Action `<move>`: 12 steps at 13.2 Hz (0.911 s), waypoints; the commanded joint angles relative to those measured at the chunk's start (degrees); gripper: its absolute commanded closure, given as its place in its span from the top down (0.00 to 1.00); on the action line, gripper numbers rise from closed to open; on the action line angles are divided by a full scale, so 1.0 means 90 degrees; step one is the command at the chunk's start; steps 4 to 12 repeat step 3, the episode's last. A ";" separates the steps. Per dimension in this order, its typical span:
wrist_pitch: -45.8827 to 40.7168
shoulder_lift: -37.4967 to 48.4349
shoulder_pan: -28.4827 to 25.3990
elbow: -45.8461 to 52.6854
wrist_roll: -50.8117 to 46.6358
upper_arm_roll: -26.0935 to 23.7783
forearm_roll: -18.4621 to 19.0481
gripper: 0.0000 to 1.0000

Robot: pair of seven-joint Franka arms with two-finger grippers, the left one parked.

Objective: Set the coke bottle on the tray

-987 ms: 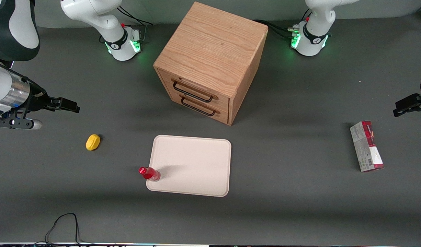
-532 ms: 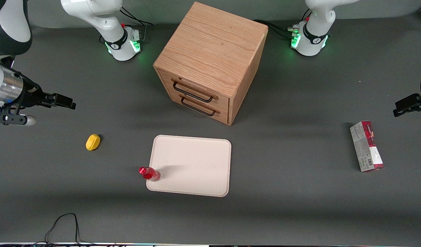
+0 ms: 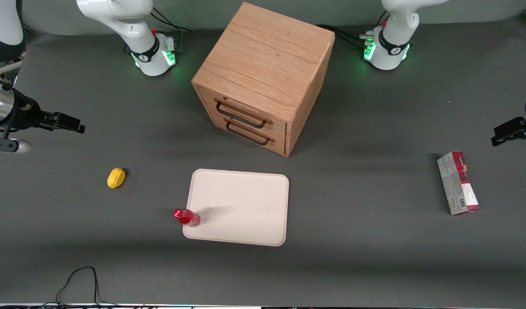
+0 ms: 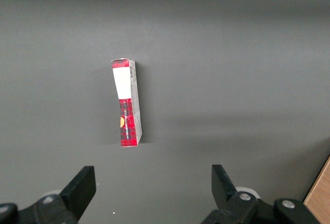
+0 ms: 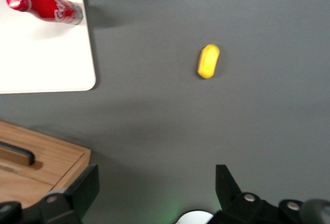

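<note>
**A:** Where does the coke bottle (image 3: pixel 187 217) stand?

**B:** Upright on the tray (image 3: pixel 241 206), at the corner nearest the front camera on the working arm's side, right by the rim. The wrist camera shows the same: the coke bottle (image 5: pixel 45 7) just inside the tray's (image 5: pixel 46 59) rounded corner, red cap on, white script along its side.

**A:** And the tray itself?

**B:** Flat on the dark grey table (image 3: pixel 353 257), in front of the wooden drawer cabinet (image 3: pixel 263 77), nearer the front camera than it. The cabinet has two drawers with dark handles (both look closed, as far as the front view shows).

**A:** Anything else nearby?

**B:** A small yellow object (image 3: pixel 116 177) lies on the table toward the working arm's end, well apart from the tray. A red-and-grey carton (image 3: pixel 458 183) lies flat toward the parked arm's end, far from everything else.

**A:** What about the gripper?

**B:** The gripper (image 3: pixel 70 122) hangs in the air at the working arm's end of the table, farther from the front camera than the yellow object and well apart from the bottle. In the wrist view its fingers (image 5: pixel 80 192) are spread wide with nothing between them, only bare table and a corner of the cabinet below.

**A:** So nothing touches the bottle?

**B:** Nothing but the tray under it.
</note>
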State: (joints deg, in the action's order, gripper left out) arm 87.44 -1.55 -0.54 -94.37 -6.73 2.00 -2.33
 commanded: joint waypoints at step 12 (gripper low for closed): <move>-0.0135 0.0026 0.0050 0.0241 -0.0014 -0.0095 0.0288 1.00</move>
